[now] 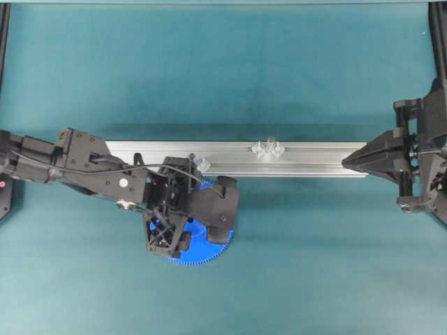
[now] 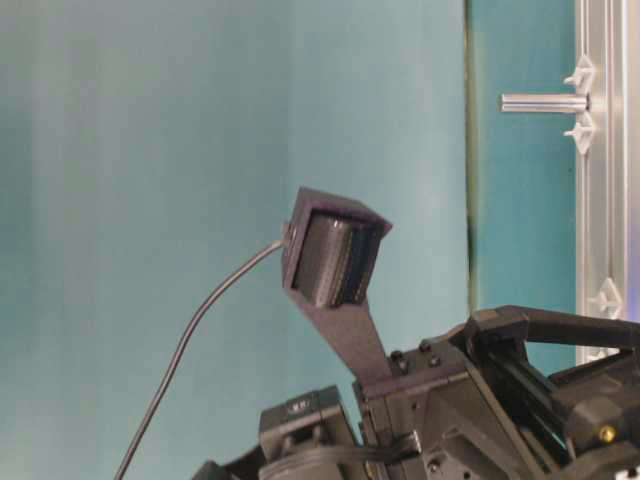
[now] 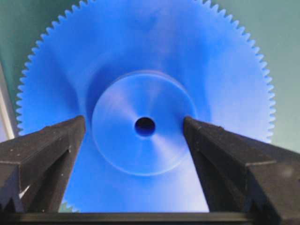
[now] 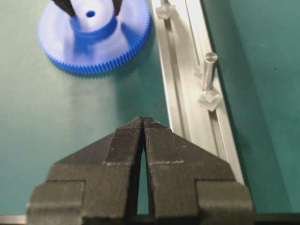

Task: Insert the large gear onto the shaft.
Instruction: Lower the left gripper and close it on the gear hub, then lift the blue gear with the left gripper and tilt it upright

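Note:
The large gear (image 1: 209, 252) is a bright blue toothed disc lying flat on the teal table just in front of the rail. It fills the left wrist view (image 3: 225, 61) and shows in the right wrist view (image 4: 93, 42). My left gripper (image 3: 135, 121) is over it, with its fingers (image 3: 199, 140) against both sides of the raised hub. One upright shaft (image 1: 268, 148) with clear brackets stands mid-rail, also in the right wrist view (image 4: 208, 70). A second pin (image 1: 202, 164) stands beside my left wrist. My right gripper (image 4: 143, 121) is shut and empty at the rail's right end (image 1: 347, 164).
The long aluminium rail (image 1: 307, 159) lies across the table between the two arms. The left arm's body (image 1: 91, 167) covers the rail's left part. Black frame posts stand at the far corners. The table-level view shows mainly the arm and one pin (image 2: 545, 102).

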Robot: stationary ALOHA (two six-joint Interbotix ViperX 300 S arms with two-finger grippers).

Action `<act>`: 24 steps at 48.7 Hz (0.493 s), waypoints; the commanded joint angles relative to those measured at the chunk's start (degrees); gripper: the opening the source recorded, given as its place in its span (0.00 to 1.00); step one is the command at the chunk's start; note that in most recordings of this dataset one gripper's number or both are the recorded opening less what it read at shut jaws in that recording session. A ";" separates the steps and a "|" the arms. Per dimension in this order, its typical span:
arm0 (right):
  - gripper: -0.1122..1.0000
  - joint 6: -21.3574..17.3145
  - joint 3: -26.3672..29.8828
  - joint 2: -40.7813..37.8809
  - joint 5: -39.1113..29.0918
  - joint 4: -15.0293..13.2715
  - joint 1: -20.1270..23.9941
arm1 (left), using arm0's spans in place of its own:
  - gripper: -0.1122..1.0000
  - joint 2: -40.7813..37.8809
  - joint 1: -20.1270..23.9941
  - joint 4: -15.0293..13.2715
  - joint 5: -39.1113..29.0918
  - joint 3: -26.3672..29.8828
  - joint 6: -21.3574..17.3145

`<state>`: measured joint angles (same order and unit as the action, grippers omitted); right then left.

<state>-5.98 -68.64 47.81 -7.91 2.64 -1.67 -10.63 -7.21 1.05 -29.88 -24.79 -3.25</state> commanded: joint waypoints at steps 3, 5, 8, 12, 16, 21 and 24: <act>0.19 -0.53 0.09 0.70 0.53 0.00 0.09 | 0.94 -0.18 -0.18 0.18 -0.44 0.79 -0.09; 0.19 -0.53 0.00 0.97 0.53 0.00 0.09 | 0.94 -0.35 -0.18 0.18 -0.44 0.88 -0.09; 0.19 -0.53 -0.18 1.23 0.53 0.00 0.09 | 0.94 -0.35 -0.18 0.18 -0.53 0.88 -0.09; 0.19 -0.53 -0.18 1.23 0.53 0.00 0.09 | 0.94 -0.44 -0.18 0.18 -0.70 0.88 -0.09; 0.19 -0.53 -0.26 1.23 0.53 0.00 0.09 | 0.94 -0.35 -0.18 0.18 -1.14 0.88 -0.09; 0.19 -0.53 -0.18 1.23 0.53 0.00 0.09 | 0.94 -0.44 -0.18 0.18 -1.85 1.14 0.26; 0.19 -0.53 -0.26 1.23 0.53 0.00 0.09 | 0.94 -0.53 -0.18 0.18 -2.55 1.14 0.44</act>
<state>-5.89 -69.43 49.22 -7.91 2.64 -1.67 -11.25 -7.21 1.05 -31.82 -23.91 -2.99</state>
